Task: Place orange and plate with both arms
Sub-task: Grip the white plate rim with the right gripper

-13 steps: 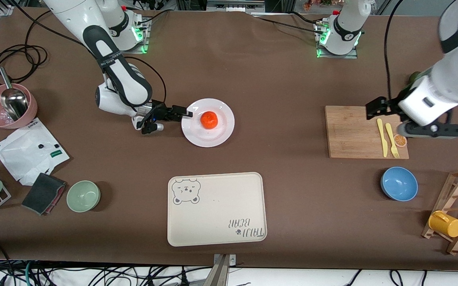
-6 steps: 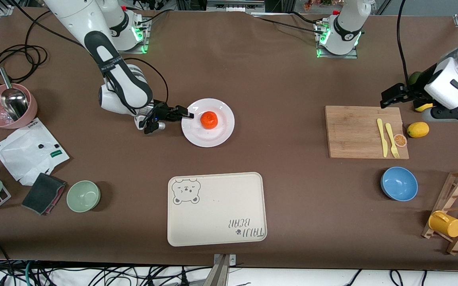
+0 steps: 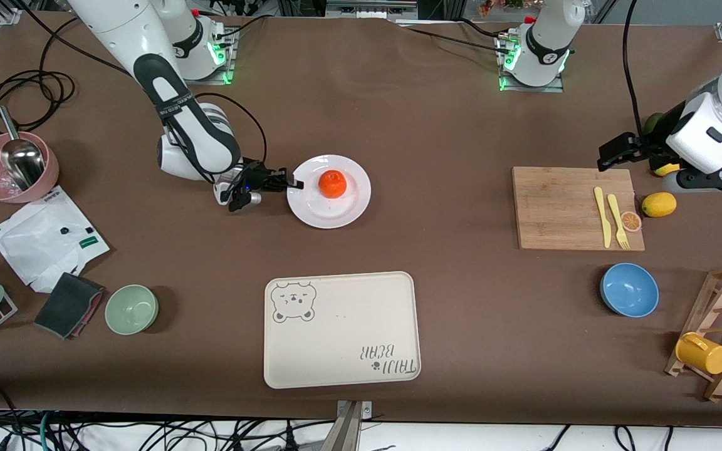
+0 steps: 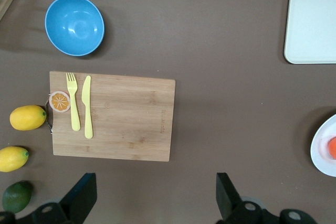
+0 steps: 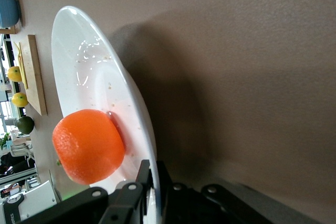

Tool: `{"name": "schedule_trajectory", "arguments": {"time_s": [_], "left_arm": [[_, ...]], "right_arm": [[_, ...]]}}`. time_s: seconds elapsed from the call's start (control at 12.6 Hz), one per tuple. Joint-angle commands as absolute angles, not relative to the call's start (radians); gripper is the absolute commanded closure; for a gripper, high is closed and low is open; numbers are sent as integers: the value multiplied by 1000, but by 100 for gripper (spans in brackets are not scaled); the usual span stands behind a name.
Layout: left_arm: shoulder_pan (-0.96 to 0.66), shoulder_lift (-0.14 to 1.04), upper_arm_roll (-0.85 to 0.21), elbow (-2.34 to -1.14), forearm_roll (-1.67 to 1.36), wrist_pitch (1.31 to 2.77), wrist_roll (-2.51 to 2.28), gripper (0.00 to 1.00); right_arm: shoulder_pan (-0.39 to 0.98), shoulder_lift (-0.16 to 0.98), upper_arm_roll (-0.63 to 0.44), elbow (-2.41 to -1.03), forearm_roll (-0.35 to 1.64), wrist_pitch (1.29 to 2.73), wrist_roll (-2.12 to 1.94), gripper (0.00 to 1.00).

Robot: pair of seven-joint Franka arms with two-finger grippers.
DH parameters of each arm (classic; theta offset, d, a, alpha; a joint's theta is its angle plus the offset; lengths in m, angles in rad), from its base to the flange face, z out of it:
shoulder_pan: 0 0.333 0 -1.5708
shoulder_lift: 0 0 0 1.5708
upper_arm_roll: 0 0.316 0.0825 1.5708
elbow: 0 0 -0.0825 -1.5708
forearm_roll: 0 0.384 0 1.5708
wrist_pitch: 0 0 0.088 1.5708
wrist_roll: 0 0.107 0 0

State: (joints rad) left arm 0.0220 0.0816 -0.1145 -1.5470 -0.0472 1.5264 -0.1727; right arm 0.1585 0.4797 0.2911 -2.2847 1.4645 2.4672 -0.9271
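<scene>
The orange [image 3: 332, 183] rests on the white plate [image 3: 329, 212], toward the right arm's end of the table. My right gripper [image 3: 295, 183] is shut on the plate's rim on the side facing the right arm's end. In the right wrist view its jaws [image 5: 155, 182] pinch the thin rim of the plate [image 5: 89, 72], with the orange [image 5: 88, 145] just inside it. My left gripper [image 3: 612, 153] hangs open and empty over the bare table beside the cutting board. The left wrist view shows the left gripper [image 4: 157, 198] with wide-set fingers, and the plate [image 4: 323, 148] at the picture's edge.
A cream bear tray [image 3: 342, 329] lies nearer the front camera than the plate. The cutting board [image 3: 555, 207] carries a yellow knife, fork and orange slice; lemons [image 3: 659, 204] lie beside it. A blue bowl [image 3: 629, 289], green bowl [image 3: 131, 309], pink bowl [image 3: 13, 166] and mug rack [image 3: 721, 332] stand around.
My right gripper has closed on the plate's rim, and plate and orange have shifted slightly toward the robots' bases. The left arm drew back toward its end of the table, uncovering a lemon.
</scene>
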Motion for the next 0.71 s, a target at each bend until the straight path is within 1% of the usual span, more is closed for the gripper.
{"name": "schedule_trajectory", "arguments": {"time_s": [0.0,0.4,0.63], "left_arm": [[17,77,-110,-1551,-64,1531,-190,0],[17,75,-110,-1552,-64,1528,-190,0],[17,75,-110,-1551,-63,1528,-192,0]], "right_arm": [[161,499,296,-2281,1486,2485,-957,100],[160,512,296,-2258,1569,2474,-889,100],[160,511,296,-2198,1568,2471,-761,100]]}}
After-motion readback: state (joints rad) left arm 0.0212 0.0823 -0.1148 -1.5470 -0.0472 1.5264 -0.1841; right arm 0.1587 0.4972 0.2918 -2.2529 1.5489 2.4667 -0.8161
